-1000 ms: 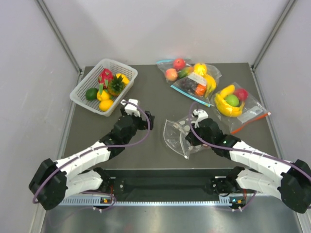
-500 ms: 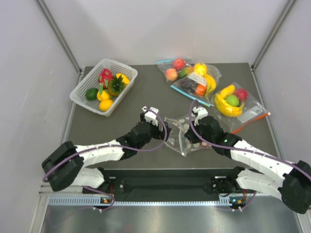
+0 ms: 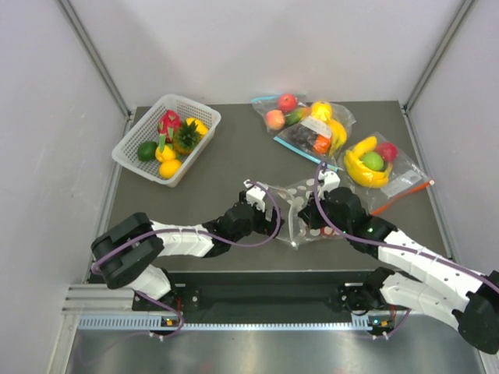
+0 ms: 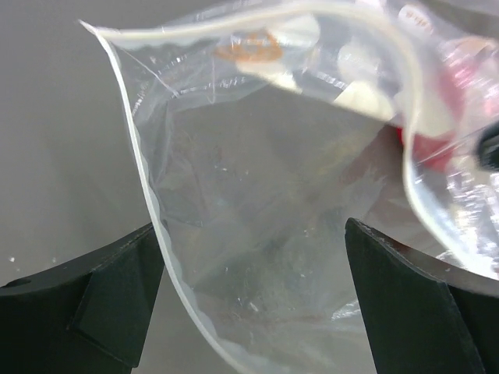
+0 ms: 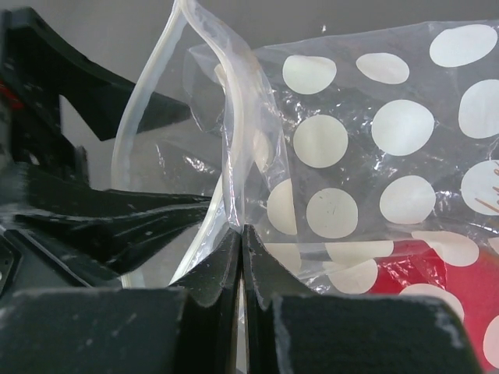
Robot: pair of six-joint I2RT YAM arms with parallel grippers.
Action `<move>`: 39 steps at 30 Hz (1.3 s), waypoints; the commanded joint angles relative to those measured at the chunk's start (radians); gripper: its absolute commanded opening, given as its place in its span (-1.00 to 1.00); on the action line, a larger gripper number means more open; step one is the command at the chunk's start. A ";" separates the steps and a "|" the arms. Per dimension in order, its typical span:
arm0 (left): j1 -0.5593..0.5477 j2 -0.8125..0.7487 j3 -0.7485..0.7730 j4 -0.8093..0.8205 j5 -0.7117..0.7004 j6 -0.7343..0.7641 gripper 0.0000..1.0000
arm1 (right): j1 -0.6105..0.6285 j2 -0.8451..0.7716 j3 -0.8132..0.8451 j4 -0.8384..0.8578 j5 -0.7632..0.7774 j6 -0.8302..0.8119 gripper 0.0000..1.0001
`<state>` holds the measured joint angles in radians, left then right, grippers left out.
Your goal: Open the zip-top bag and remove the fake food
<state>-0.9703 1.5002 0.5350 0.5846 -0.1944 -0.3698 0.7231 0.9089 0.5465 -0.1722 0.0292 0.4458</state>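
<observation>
Left wrist: blurry red fake food (image 4: pixel 427 146)

Zip-top bag (image 3: pixel 290 212) on the table's (image 3: pixel 234 148) near middle, basket (image 3: pixel 140 125) far left behind it, filled bag (image 3: pixel 308 125) far right, another bag (image 3: pixel 382 167) beside it

White arm shells (image 3: pixel 183 238), black joints (image 3: pixel 129 249), purple cables (image 3: pixel 273 226); left claw (image 4: pixel 249 296) and right claw (image 5: pixel 242 257) matte black

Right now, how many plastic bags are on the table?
3. The dotted zip-top bag is centre, held by the right gripper; a blue-strip bag lies behind it; a red-strip bag far right. Overlap may hide another.
</observation>
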 commanded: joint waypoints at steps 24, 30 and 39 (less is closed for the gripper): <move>-0.033 0.158 0.059 0.086 -0.005 -0.047 0.98 | 0.001 -0.100 0.102 -0.098 0.090 -0.016 0.24; -0.038 0.146 0.053 0.086 -0.005 -0.047 0.98 | -0.088 -0.139 0.099 -0.179 0.198 -0.068 0.46; -0.045 0.095 0.031 0.086 -0.007 -0.038 0.98 | -0.235 -0.113 0.037 -0.162 0.091 -0.075 0.49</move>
<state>-1.0069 1.6440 0.5629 0.6044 -0.1997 -0.4133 0.5175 0.7906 0.5949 -0.3397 0.1490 0.3847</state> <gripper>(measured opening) 0.991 0.740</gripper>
